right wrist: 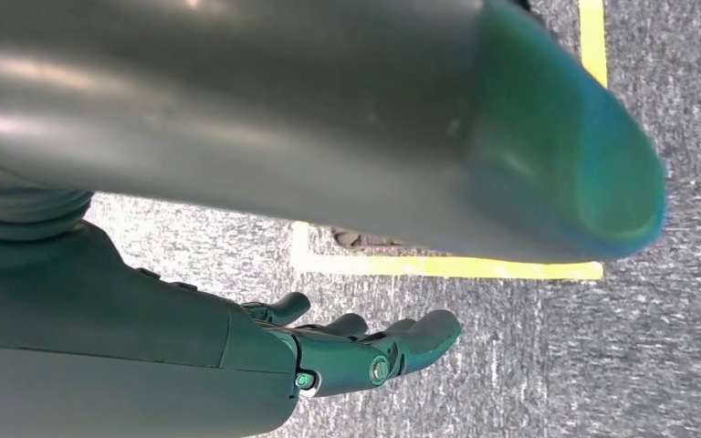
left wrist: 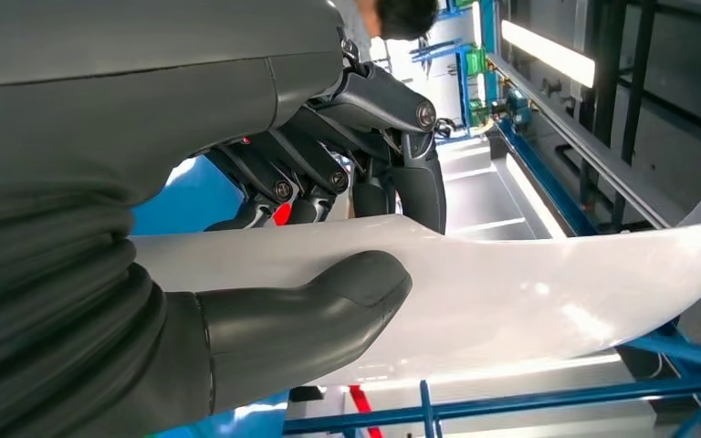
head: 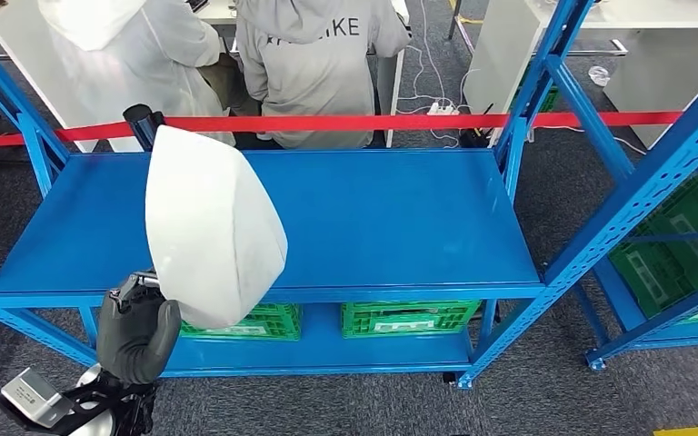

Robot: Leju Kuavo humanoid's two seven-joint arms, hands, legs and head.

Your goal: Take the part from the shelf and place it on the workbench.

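The part (head: pixel 209 227) is a large white curved shell. My left hand (head: pixel 138 331) grips its lower edge and holds it up, tilted, over the front left of the blue shelf (head: pixel 382 218). In the left wrist view the thick grey thumb (left wrist: pixel 310 315) presses on one face of the white part (left wrist: pixel 529 292) and the dark fingers (left wrist: pixel 392 155) wrap over the other face. My right hand (right wrist: pixel 365 351) hangs over the grey floor, fingers loosely extended and holding nothing.
Two people in light hooded tops (head: pixel 318 54) sit behind a red barrier tape (head: pixel 373 122) beyond the shelf. Green crates (head: pixel 409 318) sit on the lower shelf level. A second blue rack (head: pixel 673 227) with green crates stands at the right. Yellow floor tape (right wrist: pixel 447 266) marks the carpet.
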